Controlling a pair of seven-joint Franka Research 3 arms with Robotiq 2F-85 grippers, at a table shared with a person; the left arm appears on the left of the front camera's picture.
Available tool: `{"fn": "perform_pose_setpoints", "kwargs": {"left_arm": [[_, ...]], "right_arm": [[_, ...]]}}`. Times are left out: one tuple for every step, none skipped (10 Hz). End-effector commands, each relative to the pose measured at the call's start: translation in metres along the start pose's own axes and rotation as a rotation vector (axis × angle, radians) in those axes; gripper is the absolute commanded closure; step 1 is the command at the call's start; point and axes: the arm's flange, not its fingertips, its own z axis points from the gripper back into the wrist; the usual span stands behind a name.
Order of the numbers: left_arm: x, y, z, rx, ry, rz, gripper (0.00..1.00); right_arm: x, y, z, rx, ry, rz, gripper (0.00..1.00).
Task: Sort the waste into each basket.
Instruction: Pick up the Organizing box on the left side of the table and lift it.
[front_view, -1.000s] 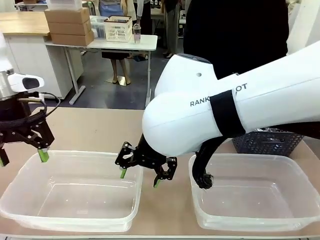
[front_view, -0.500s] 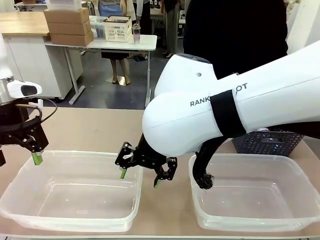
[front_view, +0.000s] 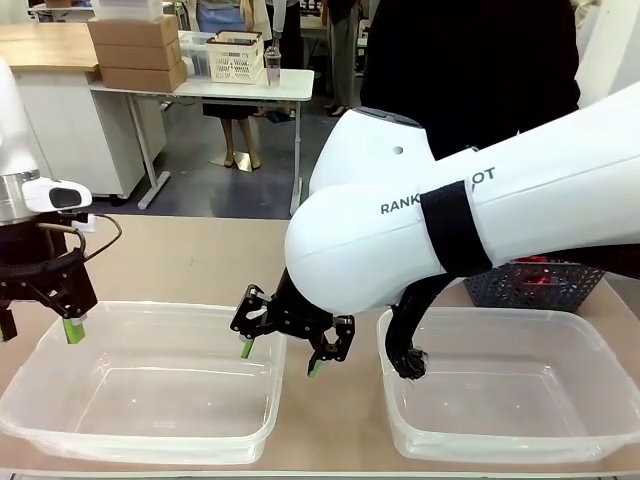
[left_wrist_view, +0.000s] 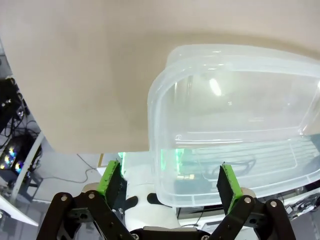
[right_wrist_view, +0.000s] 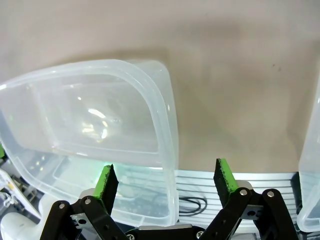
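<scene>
Evidently empty, left gripper (front_view: 38, 324) and right gripper (front_view: 280, 357), fingers apart, straddle opposite rims of clear rectangular plastic tub (front_view: 150, 441), probably to shift it.

Bright, even overhead light leaves only soft shadows on the counter (left_wrist_view: 75, 75) around the clear tub (left_wrist_view: 154, 125). Small white glare spots sit on its floor, and both wrist views bend at the edges.

Beige table (front_view: 190, 262), left clear tub (front_view: 140, 308), right clear tub (front_view: 500, 440), dark lattice basket (front_view: 520, 290) behind the latter
</scene>
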Motion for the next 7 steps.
{"fn": "perform_pose_setpoints", "kwargs": {"left_arm": [[-0.098, 0.006, -0.146, 0.048, 0.006, 0.04, 0.0], [-0.098, 0.009, -0.156, 0.045, 0.014, 0.04, 0.0], [-0.096, 0.012, -0.165, 0.04, 0.015, 0.053, 0.0], [-0.095, 0.011, -0.176, 0.015, 0.017, 0.027, 0.0], [-0.094, 0.011, -0.186, 0.024, 0.032, 0.031, 0.0], [-0.094, 0.012, -0.191, 0.021, 0.048, 0.018, 0.0], [-0.096, 0.015, -0.191, 0.009, 0.035, 0.004, 0.06]], "right_arm": [[0.0, 0.0, 0.0, 0.0, 0.0, 0.0, 0.0], [-0.001, 0.004, -0.001, -0.02, -0.004, 0.005, 0.0], [0.0, 0.0, 0.0, -0.001, 0.001, 0.0, 0.0], [0.0, 0.0, 0.0, -0.001, 0.001, 0.0, 0.0], [0.0, 0.0, 0.0, -0.001, 0.001, 0.0, 0.0], [0.0, 0.0, -0.001, -0.004, 0.002, 0.001, 0.0], [-0.002, 0.001, -0.001, -0.027, 0.04, 0.061, 0.59]]}}
